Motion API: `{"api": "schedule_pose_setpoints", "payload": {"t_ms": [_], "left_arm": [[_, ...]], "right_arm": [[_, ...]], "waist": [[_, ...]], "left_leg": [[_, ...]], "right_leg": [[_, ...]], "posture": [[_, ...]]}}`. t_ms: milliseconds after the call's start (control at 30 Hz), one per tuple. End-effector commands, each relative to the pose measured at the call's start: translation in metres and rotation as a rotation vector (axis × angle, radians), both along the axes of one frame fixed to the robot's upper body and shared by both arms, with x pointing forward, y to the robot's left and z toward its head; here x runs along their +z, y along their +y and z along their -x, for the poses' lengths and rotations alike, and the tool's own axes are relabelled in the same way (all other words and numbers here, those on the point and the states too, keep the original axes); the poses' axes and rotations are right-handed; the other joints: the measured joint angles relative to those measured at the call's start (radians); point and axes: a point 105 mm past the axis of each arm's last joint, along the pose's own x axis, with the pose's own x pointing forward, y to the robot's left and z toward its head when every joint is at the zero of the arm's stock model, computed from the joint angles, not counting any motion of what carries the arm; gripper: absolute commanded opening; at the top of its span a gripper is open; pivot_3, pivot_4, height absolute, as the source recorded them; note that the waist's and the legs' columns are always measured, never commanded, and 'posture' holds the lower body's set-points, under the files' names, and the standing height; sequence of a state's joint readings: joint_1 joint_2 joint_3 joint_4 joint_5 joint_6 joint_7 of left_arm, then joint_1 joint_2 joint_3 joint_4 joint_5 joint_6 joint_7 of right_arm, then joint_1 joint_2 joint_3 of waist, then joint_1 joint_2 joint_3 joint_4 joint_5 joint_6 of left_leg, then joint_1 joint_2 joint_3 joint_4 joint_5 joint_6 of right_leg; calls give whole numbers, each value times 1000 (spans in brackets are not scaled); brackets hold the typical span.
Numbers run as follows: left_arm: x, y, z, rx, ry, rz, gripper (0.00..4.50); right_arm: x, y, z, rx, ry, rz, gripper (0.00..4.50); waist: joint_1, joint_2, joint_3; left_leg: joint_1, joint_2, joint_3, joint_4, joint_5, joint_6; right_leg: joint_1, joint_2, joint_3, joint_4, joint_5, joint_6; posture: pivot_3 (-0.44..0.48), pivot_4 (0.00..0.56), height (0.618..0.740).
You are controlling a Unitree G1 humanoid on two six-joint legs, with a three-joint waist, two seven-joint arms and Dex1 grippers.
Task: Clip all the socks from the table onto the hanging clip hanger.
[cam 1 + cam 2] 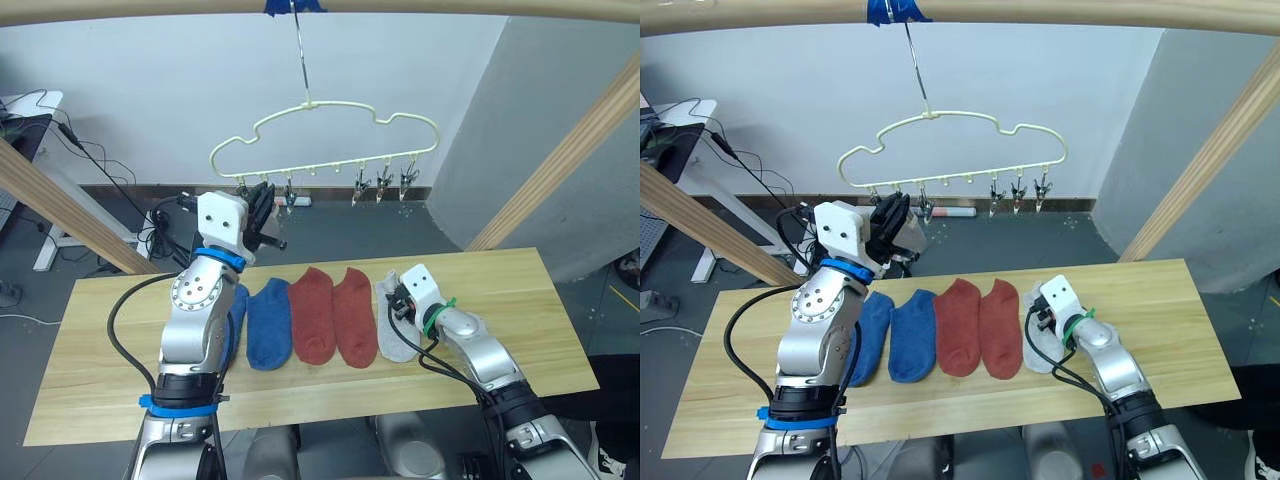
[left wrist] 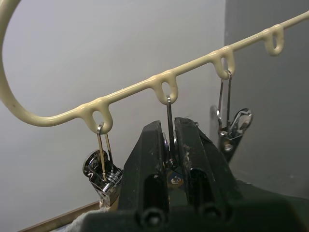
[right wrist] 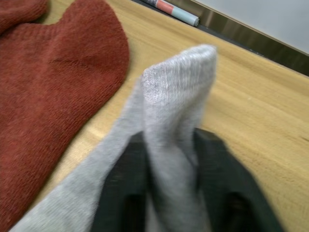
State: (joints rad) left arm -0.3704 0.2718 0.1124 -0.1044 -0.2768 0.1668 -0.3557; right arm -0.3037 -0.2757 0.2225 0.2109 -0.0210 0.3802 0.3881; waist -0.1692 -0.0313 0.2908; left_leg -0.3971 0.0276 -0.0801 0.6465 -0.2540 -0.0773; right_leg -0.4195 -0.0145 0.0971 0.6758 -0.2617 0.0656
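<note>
Right gripper (image 3: 169,159) pinches light grey sock (image 3: 164,111) cuff at table (image 1: 520,300) 3 o'clock, soft and limp, best held by cuff; left gripper (image 2: 169,145) squeezes metal clip (image 2: 170,125) on clip hanger (image 1: 330,110).

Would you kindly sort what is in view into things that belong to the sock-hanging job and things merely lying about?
Belongs to the job:
- grey sock, gripped by the right gripper
- blue socks
- red socks
- clip hanger, one clip pinched by the left gripper
- table

Lying about:
- cables on the floor
- wooden poles
</note>
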Motion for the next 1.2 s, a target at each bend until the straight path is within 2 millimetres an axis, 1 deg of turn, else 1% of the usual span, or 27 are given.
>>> {"api": "schedule_pose_setpoints", "payload": {"t_ms": [33,133,200,233,300,333,367,400,467,567,700,967,1200], "left_arm": [[8,0,4,-60,16,52,41],[12,-2,4,-99,30,70,41],[13,0,3,-102,31,62,41],[14,2,2,-96,33,55,41],[15,2,1,-100,36,46,41],[16,1,1,-105,37,44,41],[17,0,1,-112,37,44,41],[17,-1,1,-115,38,45,41],[19,-3,1,-128,40,44,41],[20,-4,1,-134,42,42,41],[18,-7,3,-146,48,41,41],[14,-7,3,-147,63,38,41],[9,-6,2,-150,77,36,41]], "right_arm": [[4,-1,3,55,-21,61,6],[24,7,-1,119,-75,70,0],[44,22,-2,200,-110,67,0],[54,30,-3,234,-118,51,0],[81,58,-4,358,-178,53,0],[90,70,-5,401,-199,53,0],[97,80,-5,438,-215,54,0],[101,85,-5,455,-221,52,0],[113,105,-5,516,-252,49,0],[123,126,-5,575,-274,47,0],[124,145,-8,630,-290,72,0],[133,162,-15,634,-323,40,0],[146,169,-21,587,-362,-38,0]], "waist": [[0,0,0],[0,0,0],[-6,0,0],[-10,0,0],[-22,0,0],[-26,0,0],[-28,0,0],[-28,0,0],[-26,0,0],[-24,0,0],[-25,-1,-1],[-26,-1,-1],[-28,-1,-2]], "left_leg": [[0,0,0,0,0,0],[0,0,0,0,0,0],[-1,0,0,0,0,0],[-1,0,0,0,0,0],[-1,0,0,0,0,0],[-1,0,0,0,0,0],[0,0,0,0,1,-1],[0,0,-1,0,1,-1],[-1,1,-2,0,1,-1],[-2,0,-2,0,1,-1],[-3,-2,-1,0,1,-1],[-2,-1,-1,0,1,-1],[-2,-1,-2,0,1,-1]], "right_leg": [[0,0,0,0,0,0],[0,0,0,0,0,0],[-1,0,0,0,0,0],[-1,0,0,0,0,0],[-1,0,0,1,0,0],[-1,0,0,1,0,0],[-1,0,0,2,0,0],[-1,1,0,2,0,0],[-1,1,-2,2,0,0],[-1,-1,-2,1,0,0],[-1,-3,-2,0,0,0],[-2,-3,-2,2,0,-1],[-2,-3,-2,3,0,-1]], "posture": [[-217,248,740],[-221,246,740],[-227,245,740],[-230,243,740],[-234,239,740],[-232,237,740],[-232,233,740],[-230,231,740],[-230,230,740],[-229,225,740],[-220,218,740],[-216,213,740],[-223,203,740]]}}
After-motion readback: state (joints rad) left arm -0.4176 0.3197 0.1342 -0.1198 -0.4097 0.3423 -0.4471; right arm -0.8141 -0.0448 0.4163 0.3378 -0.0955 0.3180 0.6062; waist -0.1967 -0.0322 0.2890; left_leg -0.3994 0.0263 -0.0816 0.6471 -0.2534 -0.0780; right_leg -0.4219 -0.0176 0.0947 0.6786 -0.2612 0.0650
